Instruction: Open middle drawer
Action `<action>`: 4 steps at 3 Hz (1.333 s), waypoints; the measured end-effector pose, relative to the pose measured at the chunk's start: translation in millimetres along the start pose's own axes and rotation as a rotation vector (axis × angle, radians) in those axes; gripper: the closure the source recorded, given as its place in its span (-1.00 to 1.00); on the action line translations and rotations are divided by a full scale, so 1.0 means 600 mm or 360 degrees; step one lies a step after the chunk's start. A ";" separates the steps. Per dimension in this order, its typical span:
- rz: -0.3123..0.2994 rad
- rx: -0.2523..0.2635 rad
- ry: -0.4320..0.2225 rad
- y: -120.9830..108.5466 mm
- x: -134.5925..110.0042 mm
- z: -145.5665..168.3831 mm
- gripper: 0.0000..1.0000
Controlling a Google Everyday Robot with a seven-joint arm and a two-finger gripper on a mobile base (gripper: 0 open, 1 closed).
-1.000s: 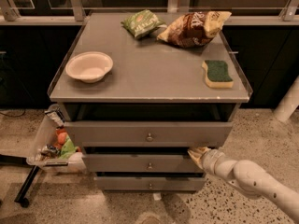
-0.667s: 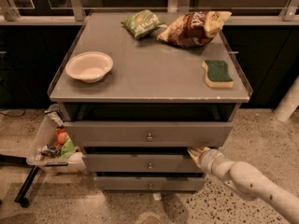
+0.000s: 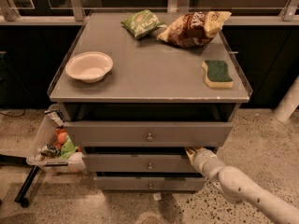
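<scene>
The grey metal cabinet (image 3: 149,85) has three drawers. The top drawer (image 3: 148,133) is pulled out. The middle drawer (image 3: 140,163) sits below it, its flat front with a small round knob (image 3: 149,165) pulled out partway, less than the top one. The bottom drawer (image 3: 148,183) is furthest in. My gripper (image 3: 192,152) is at the right end of the middle drawer's front, at its top edge, under the top drawer. My white arm (image 3: 243,192) reaches in from the lower right.
On the cabinet top lie a white bowl (image 3: 88,66), a green chip bag (image 3: 141,23), a brown chip bag (image 3: 194,28) and a green-yellow sponge (image 3: 217,73). A clear bin (image 3: 49,146) of items hangs on the cabinet's left side. A white post (image 3: 287,104) stands at right.
The arm has moved slightly to the left; the middle drawer's front stays about where it was.
</scene>
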State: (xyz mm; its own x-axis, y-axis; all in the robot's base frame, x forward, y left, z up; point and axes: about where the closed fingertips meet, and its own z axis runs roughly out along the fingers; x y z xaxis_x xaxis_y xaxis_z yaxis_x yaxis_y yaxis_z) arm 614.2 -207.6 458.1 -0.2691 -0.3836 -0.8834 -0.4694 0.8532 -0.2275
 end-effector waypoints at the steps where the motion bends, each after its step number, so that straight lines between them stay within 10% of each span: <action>1: 0.0029 0.0031 0.0024 0.008 0.016 0.011 1.00; 4: 0.0065 -0.0027 0.0067 0.029 0.028 0.016 1.00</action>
State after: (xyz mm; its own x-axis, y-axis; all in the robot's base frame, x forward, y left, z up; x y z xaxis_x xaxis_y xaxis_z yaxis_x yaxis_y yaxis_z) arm 609.6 -195.7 435.2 -0.3231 -0.3636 -0.8737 -0.4716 0.8623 -0.1845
